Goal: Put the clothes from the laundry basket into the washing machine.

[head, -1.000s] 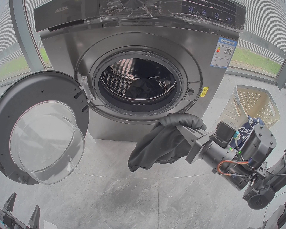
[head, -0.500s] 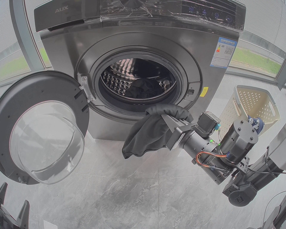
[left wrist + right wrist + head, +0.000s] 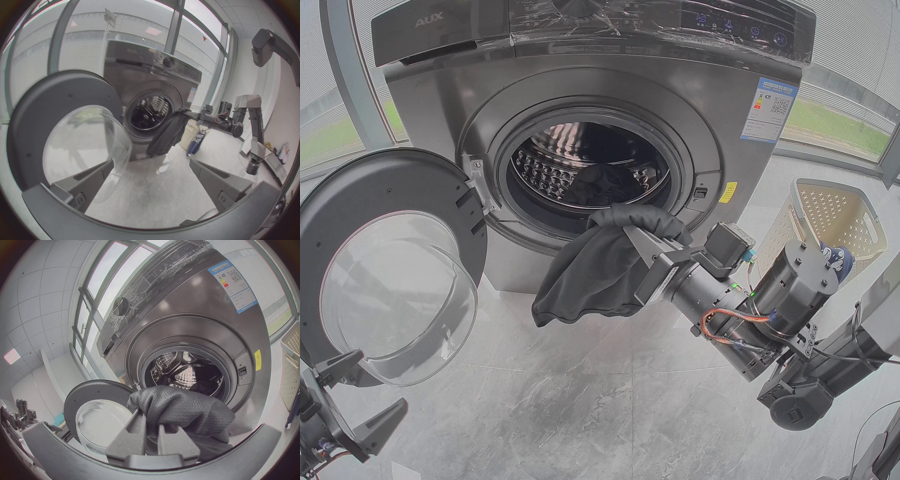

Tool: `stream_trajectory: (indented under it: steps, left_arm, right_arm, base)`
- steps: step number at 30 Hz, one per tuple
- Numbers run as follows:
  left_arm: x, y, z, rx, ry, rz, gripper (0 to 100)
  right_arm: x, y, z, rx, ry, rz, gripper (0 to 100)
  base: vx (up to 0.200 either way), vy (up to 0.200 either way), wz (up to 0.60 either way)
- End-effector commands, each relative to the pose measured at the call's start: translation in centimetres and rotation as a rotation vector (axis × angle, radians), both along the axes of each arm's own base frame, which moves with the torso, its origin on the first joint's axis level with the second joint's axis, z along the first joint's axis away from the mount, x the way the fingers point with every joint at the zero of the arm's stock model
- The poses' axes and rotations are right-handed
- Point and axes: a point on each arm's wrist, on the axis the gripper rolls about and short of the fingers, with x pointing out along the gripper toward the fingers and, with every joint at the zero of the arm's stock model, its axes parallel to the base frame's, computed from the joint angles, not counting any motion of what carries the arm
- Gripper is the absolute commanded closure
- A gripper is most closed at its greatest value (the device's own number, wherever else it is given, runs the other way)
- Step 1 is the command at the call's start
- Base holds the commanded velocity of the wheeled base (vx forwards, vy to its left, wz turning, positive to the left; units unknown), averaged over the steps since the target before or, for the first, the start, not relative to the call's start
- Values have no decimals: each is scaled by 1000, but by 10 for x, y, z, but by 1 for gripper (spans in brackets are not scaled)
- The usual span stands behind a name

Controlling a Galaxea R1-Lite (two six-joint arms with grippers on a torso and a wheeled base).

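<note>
At the lower left of the head view the left pincer (image 3: pixel 381 380) hangs low, its two dark wedge-shaped fingers spread wide with nothing between them. It is moving up and inward, above the pale grey marbled tile floor (image 3: pixel 581 406). Right of centre, the right pincer (image 3: pixel 631 234) is clamped on a bunched fold of a dark grey perforated fabric garment (image 3: pixel 594 269). The pinch sits at the top of the cloth, so the rest droops limp in soft folds, clear of the floor and just at the lower lip of the drum mouth. Holding it level with the opening seems meant to let the loose tail follow inside rather than snag on the rim. At the left, the round dark grey door (image 3: pixel 375 187), with a clear bowl-shaped window, stands swung wide, leaving the way free. Beyond, the brushed grey metal washing machine (image 3: pixel 612 81) shows its shiny dimpled steel drum (image 3: pixel 550 169), where another dark garment (image 3: pixel 603 184) lies. At the right edge, the beige perforated plastic laundry basket (image 3: pixel 831 212) holds a blue printed cloth (image 3: pixel 839 257).
</note>
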Motion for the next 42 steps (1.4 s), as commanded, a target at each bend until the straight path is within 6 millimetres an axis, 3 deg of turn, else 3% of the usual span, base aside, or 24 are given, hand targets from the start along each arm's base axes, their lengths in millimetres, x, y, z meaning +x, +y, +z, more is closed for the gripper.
stream_trajectory:
  steps: [1,12,23,42]
  left_arm:
    - [48,-21,-10,35,186,-185,0]
    - [119,-49,-19,24,241,-236,0]
    - [172,-80,-35,-39,249,-323,0]
    - [229,-105,-80,-34,248,-333,0]
  right_arm:
    - [1,-2,2,10,-1,-4,100]
    - [1,-6,0,1,6,-12,100]
    - [-7,-13,7,4,0,-9,100]
    - [-11,-11,3,-8,5,1,100]
  base:
    - [0,0,0]
    - [0,0,0]
    - [0,0,0]
    - [0,0,0]
